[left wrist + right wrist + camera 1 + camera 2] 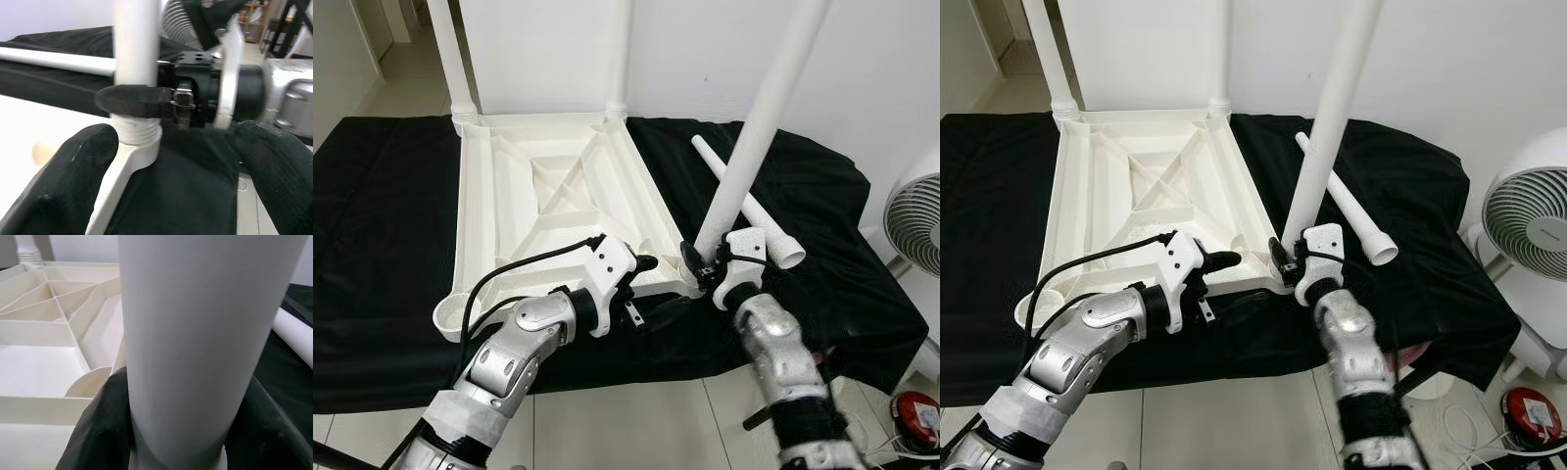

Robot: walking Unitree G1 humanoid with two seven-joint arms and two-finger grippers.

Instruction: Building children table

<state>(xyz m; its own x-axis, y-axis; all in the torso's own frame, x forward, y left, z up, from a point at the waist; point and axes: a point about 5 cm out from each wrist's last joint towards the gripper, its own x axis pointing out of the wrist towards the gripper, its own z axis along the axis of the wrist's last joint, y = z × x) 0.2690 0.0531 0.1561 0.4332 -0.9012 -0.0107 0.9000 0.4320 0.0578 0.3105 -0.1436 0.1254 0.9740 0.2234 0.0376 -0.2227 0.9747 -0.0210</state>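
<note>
1. A white tabletop [548,186] lies upside down on a black cloth [382,215]. Its ribs face up.
2. Two white legs stand up from the far corners of the tabletop. One is the far left leg [450,54] and one is the far right leg [620,49].
3. A third leg [759,122] stands at the tabletop's near right corner. It leans a little away from the tabletop.
4. The right gripper [702,262] is at the bottom of that third leg. Its black fingers [98,431] squeeze the leg from both sides, so it is closed tight on it.
5. The left gripper [644,262] is at the tabletop's near edge, just beside that same corner. Its two fingers [73,186] are spread wide apart and hold nothing.
6. A spare leg [749,211] lies flat on the cloth, to the right of the tabletop.
7. A white fan [1528,245] stands on the floor, far to the right of the tabletop.
</note>
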